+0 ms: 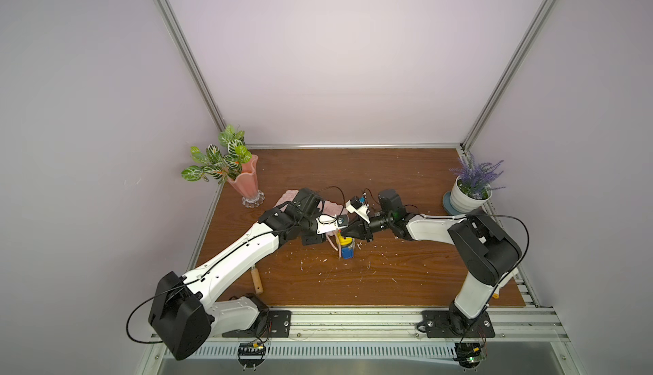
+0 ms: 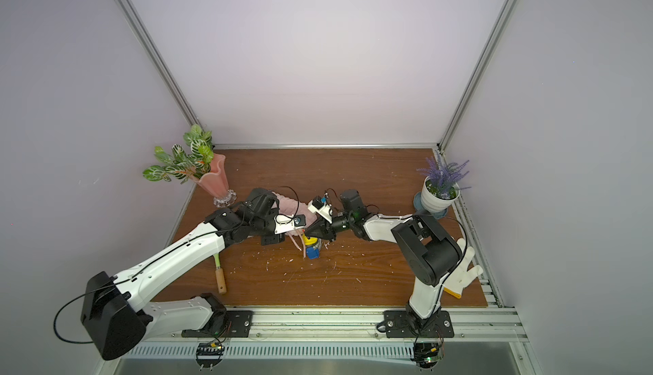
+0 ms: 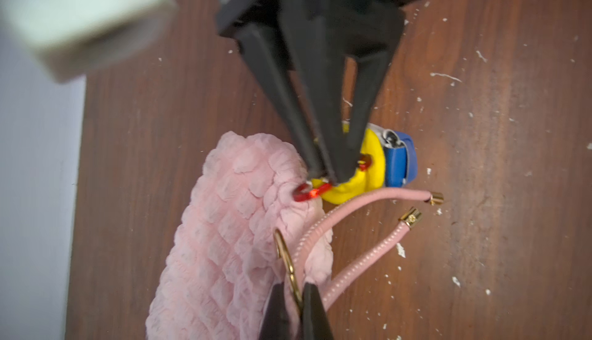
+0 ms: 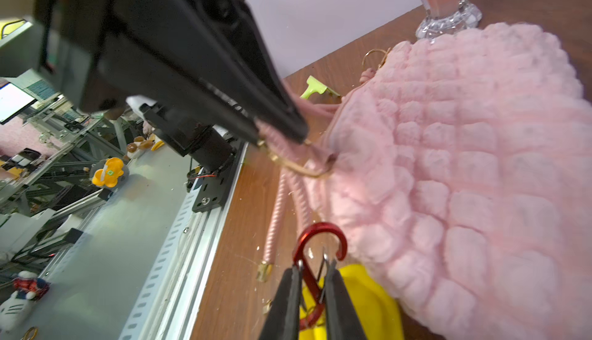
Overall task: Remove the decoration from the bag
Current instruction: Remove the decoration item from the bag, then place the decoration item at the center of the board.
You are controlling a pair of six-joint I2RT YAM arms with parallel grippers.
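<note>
Right gripper (image 4: 313, 266) pinches the clasp (image 4: 320, 226) of the decoration (image 4: 362, 300), left gripper (image 3: 294, 287) clamps the bag (image 3: 224, 226); hook could snag fabric.

L arm (image 1: 240, 253): white shell links, black joint housings, thin black cable looped off the rear block.
R arm (image 1: 434, 228): same white/black build; black cable arcs past the elbow block.
Base plates (image 1: 433, 322): black, flat, w/ visible screws.
Wrist cams (image 1: 357, 208): white angular mounts, small dark lens.
L gripper (image 4: 282, 139): matte black, long tapered fingers.
R gripper (image 3: 333, 175): black, slim pointed fingers, wedge-shaped body.
Ctrl boards (image 1: 251, 350): small, dark, red/yellow wires.
</note>
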